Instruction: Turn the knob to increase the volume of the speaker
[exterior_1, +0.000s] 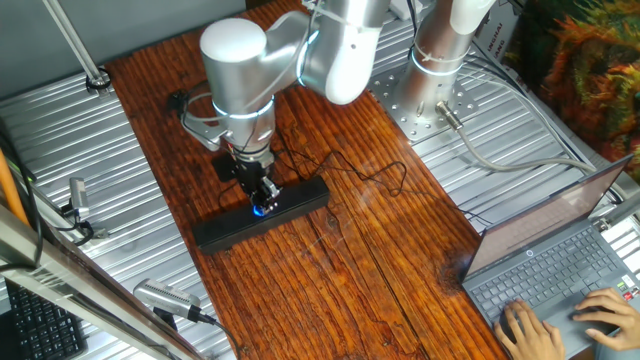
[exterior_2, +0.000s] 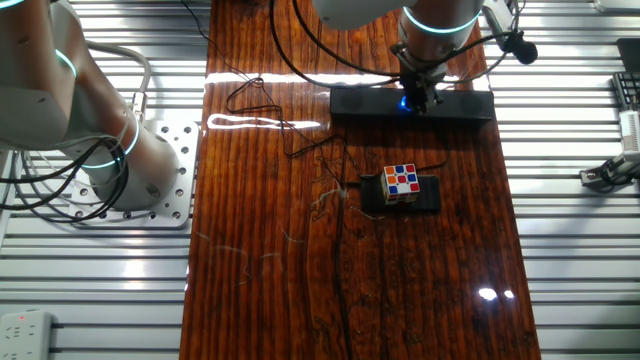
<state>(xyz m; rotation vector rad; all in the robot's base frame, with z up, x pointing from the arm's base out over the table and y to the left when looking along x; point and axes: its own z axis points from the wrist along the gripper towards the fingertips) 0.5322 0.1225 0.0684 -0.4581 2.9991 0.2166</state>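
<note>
Currently the hand (exterior_1: 264, 203) sits straight down on the knob (exterior_2: 405, 101), midway along the speaker (exterior_1: 300, 200), which lies across the wooden desk (exterior_1: 380, 270). Vertical approach makes sense: wrist roll maps directly to knob rotation. Fingers look pinched on the knob, but can't confirm. No containers; the cube (exterior_2: 401, 181) rests on a black pad (exterior_2: 428, 195), well apart.

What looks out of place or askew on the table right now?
Nothing looks spilled or damaged. The speaker lies flat, with the gripper at its blue-lit knob. The only stray items are a multicoloured cube sitting on a small black pad, and loose cable.
</note>
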